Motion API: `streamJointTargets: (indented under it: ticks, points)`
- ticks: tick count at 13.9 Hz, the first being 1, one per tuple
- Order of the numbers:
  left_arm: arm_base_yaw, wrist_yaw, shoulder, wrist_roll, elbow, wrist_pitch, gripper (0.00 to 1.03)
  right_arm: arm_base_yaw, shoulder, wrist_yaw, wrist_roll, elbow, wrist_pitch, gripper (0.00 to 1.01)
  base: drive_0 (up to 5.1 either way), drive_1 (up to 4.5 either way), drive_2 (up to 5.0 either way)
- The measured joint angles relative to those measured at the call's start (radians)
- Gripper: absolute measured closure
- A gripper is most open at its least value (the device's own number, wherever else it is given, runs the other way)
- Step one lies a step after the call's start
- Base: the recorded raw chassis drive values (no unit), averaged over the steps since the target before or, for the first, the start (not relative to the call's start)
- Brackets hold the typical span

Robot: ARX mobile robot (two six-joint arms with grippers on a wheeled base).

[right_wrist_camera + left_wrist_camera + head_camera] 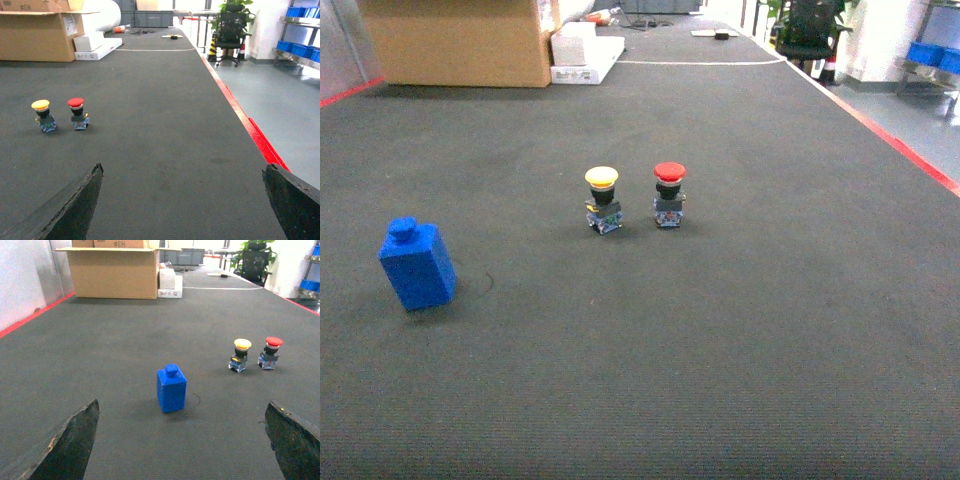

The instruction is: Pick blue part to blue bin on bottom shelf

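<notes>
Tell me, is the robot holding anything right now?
No, nothing is held. The left end effector is open, facing the blue block on the table. The right end effector is open too, with only bare tabletop between its fingers.

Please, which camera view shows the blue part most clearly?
The left wrist view shows the blue part best: it stands near the middle, whole and upright, with its top stud plain. The head view shows it too, but off at the left side. The right wrist view does not show it.
</notes>
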State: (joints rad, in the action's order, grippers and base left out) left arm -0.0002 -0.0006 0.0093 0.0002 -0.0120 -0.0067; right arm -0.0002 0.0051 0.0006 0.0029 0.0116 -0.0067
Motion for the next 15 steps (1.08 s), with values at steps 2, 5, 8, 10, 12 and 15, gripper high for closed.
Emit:
streamJointTargets:
  ticks: [2, 5, 8, 10, 12, 15]
  points:
    - [0.000, 0.000, 0.000, 0.000, 0.000, 0.002, 0.05, 0.000, 0.000, -0.001, 0.000, 0.000, 0.002, 0.03, 0.0, 0.00, 0.0]
    - [0.000, 0.000, 0.000, 0.000, 0.000, 0.002, 0.05, 0.000, 0.000, -0.001, 0.000, 0.000, 0.002, 0.03, 0.0, 0.00, 0.0]
    - [-0.021, -0.062, 0.017, -0.020, -0.018, -0.074, 0.05, 0.000, 0.000, -0.001, 0.000, 0.000, 0.002, 0.03, 0.0, 0.00, 0.0]
    - [-0.083, -0.231, 0.173, -0.087, -0.064, -0.133, 0.05, 0.000, 0.000, -0.002, 0.000, 0.000, 0.002, 0.03, 0.0, 0.00, 0.0]
    - [-0.054, -0.178, 0.411, -0.106, -0.079, 0.171, 0.05, 0.000, 0.000, -0.001, 0.000, 0.000, 0.002, 0.03, 0.0, 0.00, 0.0]
    - [-0.052, -0.128, 0.996, -0.098, -0.237, 0.660, 0.05, 0.000, 0.000, -0.001, 0.000, 0.000, 0.002, 0.03, 0.0, 0.00, 0.0]
